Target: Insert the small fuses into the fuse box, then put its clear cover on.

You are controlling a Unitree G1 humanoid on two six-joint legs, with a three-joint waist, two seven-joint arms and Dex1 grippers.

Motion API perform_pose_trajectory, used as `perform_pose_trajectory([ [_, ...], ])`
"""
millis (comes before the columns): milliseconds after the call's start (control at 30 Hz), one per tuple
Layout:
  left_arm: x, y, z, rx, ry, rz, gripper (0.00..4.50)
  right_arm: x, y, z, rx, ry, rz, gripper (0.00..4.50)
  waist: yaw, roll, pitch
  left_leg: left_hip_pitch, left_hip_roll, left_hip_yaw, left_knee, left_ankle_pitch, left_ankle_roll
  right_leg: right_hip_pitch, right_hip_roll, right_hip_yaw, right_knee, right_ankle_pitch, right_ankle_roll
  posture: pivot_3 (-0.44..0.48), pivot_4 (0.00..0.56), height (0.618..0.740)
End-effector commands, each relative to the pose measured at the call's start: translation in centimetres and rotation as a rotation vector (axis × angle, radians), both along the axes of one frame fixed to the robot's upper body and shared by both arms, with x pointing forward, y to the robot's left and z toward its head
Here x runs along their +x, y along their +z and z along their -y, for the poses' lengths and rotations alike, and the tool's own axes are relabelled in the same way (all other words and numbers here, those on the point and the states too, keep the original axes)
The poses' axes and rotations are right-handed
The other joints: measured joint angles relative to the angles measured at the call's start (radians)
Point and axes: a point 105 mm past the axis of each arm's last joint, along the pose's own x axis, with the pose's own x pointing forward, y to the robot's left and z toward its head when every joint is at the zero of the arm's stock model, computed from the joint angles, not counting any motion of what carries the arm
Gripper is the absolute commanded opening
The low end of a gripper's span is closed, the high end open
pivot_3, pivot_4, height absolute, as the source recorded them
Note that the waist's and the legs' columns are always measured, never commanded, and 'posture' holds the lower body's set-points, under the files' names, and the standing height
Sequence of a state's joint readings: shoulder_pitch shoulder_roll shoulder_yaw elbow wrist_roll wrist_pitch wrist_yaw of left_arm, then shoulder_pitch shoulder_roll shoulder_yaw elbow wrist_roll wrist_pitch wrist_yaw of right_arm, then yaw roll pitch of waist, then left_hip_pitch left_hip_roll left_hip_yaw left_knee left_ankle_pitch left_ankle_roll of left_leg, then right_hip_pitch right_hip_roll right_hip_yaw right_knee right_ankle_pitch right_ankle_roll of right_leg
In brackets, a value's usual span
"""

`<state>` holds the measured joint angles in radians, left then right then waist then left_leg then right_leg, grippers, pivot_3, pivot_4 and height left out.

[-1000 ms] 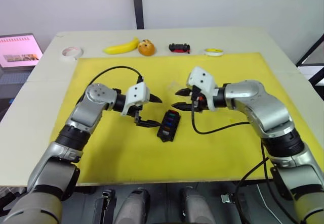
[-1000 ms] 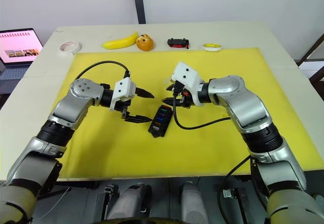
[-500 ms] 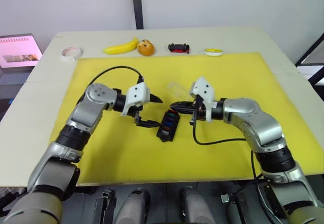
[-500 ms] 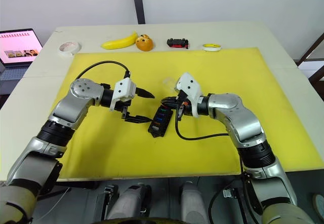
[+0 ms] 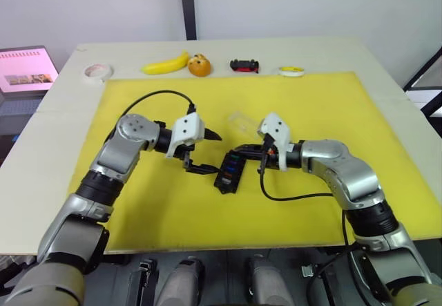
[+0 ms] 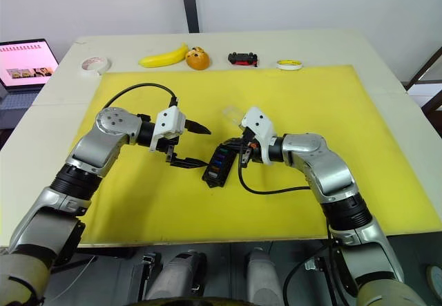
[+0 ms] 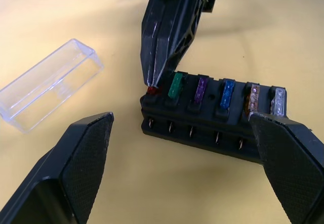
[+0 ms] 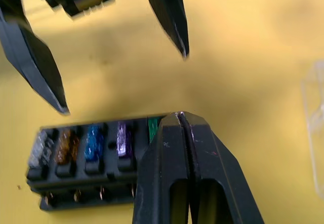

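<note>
I see my right claw (image 7: 154, 80) pinched closed, its tip on the red fuse (image 7: 152, 89) at the end slot of the fuse box (image 7: 212, 120) on the yellow mat (image 5: 297, 106). My left claw (image 5: 200, 151) hangs open just beside the box, and the clear cover (image 7: 48, 85) lies near it on the mat.

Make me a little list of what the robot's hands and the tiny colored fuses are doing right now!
fuse box: black, on the yellow mat
fuses seated: green, purple, blue, orange-brown, grey
red fuse: at the end slot, under the right gripper's tips
right gripper: shut, pressing on the red fuse
left gripper: open, beside the box
clear cover: lying apart on the mat
</note>
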<state>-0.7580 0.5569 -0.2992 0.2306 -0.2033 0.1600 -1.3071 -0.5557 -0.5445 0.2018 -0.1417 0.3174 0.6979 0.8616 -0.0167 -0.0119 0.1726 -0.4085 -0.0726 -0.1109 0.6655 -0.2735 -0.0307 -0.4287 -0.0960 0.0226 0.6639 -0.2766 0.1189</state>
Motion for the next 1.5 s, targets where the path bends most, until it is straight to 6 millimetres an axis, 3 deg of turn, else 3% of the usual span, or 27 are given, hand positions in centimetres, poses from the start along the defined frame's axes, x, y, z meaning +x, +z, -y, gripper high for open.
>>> perform_pose_trajectory([
  [33,-0.2,1.2,0.3,-0.014,-0.018,0.051,4.50,0.0,-1.8,0.8,-0.075,-0.037,-0.057,0.04,0.001,0.000,0.000,0.000,0.000,0.000,0.000,0.000,0.000,0.000,0.000,0.000,0.000,0.000,0.000,0.000,0.150,0.740],
  [267,-0.2,1.2,0.4,-0.019,-0.021,0.053,4.50,-0.2,-1.0,0.4,-0.030,-0.036,-0.063,0.04,0.002,0.000,-0.001,0.001,0.000,0.000,0.000,0.000,0.000,0.001,0.000,0.000,0.000,0.000,0.000,0.000,0.150,0.740],
  [467,-0.4,1.1,0.0,-0.031,-0.001,0.049,4.50,-0.3,2.5,0.3,0.061,-0.023,0.062,0.04,0.001,0.000,-0.001,0.001,0.000,0.000,0.000,0.000,0.000,0.001,0.000,0.000,0.000,0.000,0.000,0.000,0.150,0.740],
  [667,-1.4,1.5,-2.9,-0.159,0.173,0.016,4.50,-2.1,4.5,4.3,0.066,-0.099,0.148,0.04,0.002,0.000,-0.001,0.000,0.000,0.000,0.000,0.000,0.000,0.000,0.000,0.000,0.000,0.000,0.000,0.000,0.150,0.740],
  [800,-3.0,1.1,-5.8,-0.217,0.313,-0.051,4.50,-3.7,4.7,8.0,0.061,-0.185,0.135,1.34,0.004,0.000,-0.001,0.000,0.000,0.000,0.000,-0.003,0.006,0.000,0.000,0.001,0.000,0.000,0.000,0.000,0.150,0.740],
  [1000,-6.0,-0.1,-10.5,-0.248,0.534,-0.130,4.50,-6.0,3.6,12.3,-0.016,-0.291,0.101,4.43,0.006,0.000,-0.001,0.001,0.001,0.000,-0.001,-0.004,0.006,0.002,-0.001,0.001,-0.001,0.000,0.000,0.000,0.150,0.740],
  [1133,-7.4,-0.8,-12.1,-0.224,0.594,-0.139,4.50,-6.5,3.4,13.2,-0.024,-0.331,0.093,4.48,0.006,0.000,-0.001,0.003,0.001,0.000,-0.001,-0.003,0.006,0.004,-0.001,0.001,-0.001,0.000,0.000,0.000,0.150,0.740],
  [1267,-7.3,-0.7,-12.3,-0.227,0.605,-0.124,4.50,-6.6,3.5,13.1,-0.019,-0.340,0.098,4.48,0.010,0.000,-0.001,0.003,0.000,0.001,-0.001,-0.003,0.006,0.005,-0.001,0.001,-0.001,0.000,0.000,0.000,0.150,0.740],
  [1500,-6.3,1.6,-8.9,-0.349,0.563,-0.081,4.50,-3.7,4.9,9.3,0.040,-0.317,0.124,4.48,0.004,0.000,-0.001,0.004,0.001,0.001,-0.001,-0.003,0.006,0.004,-0.001,0.001,-0.001,0.000,0.000,0.000,0.150,0.740],
])
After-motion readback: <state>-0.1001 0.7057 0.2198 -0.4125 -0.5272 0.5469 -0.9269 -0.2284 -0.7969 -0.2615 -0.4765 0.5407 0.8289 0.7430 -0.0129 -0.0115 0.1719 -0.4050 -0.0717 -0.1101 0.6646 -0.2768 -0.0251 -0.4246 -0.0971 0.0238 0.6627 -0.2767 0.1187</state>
